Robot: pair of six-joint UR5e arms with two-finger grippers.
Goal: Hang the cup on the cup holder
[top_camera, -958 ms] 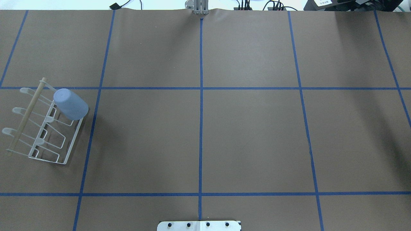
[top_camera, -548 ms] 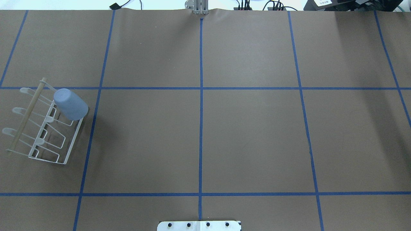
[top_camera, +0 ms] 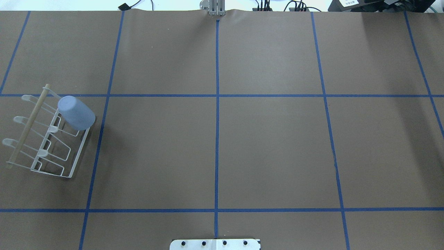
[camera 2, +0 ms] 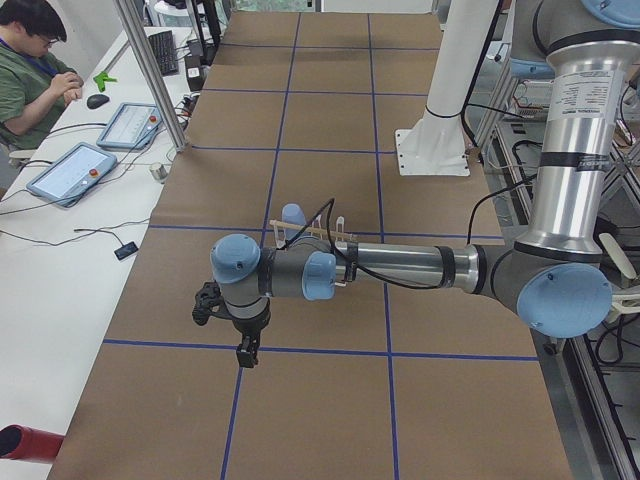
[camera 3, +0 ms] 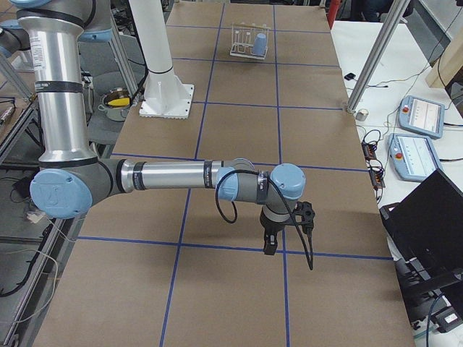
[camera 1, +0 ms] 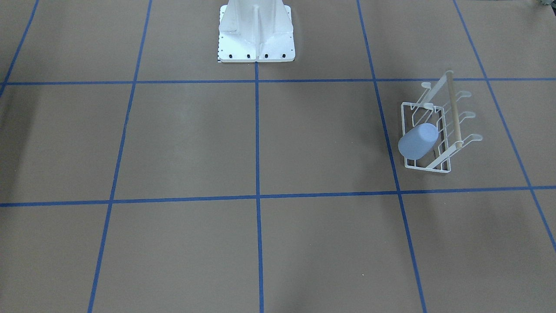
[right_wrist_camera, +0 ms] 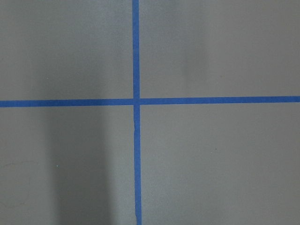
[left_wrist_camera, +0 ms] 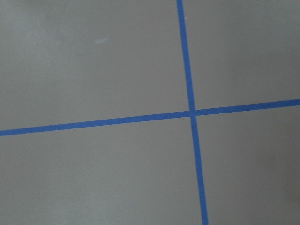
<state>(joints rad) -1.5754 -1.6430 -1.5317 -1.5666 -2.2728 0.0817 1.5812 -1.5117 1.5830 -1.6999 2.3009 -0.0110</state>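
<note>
HANGING, FOR NOW: We find the pale blue cup (top_camera: 76, 113) upside down and tilted at one end of the white wire rack (top_camera: 28, 125), on the robot's left side of the brown table (top_camera: 270, 149). To our eye the job looks done.

The left gripper (camera 2: 243, 350) and the right gripper (camera 3: 271, 246) hover well apart from the rack. Both show only from the side cameras (each wrist view gives us nothing but tabletop and blue tape (left_wrist_camera: 190, 70)). We cannot tell how far either is open, though the cup is plainly in neither.

What worries us is the lean. The cup sits aslant with its rim out past the rack's edge, so a jolt to the table could slide it off. The rack looks light and is loaded at one end, so a brush from the left gripper, if it passed close, could skid or tip it.
</note>
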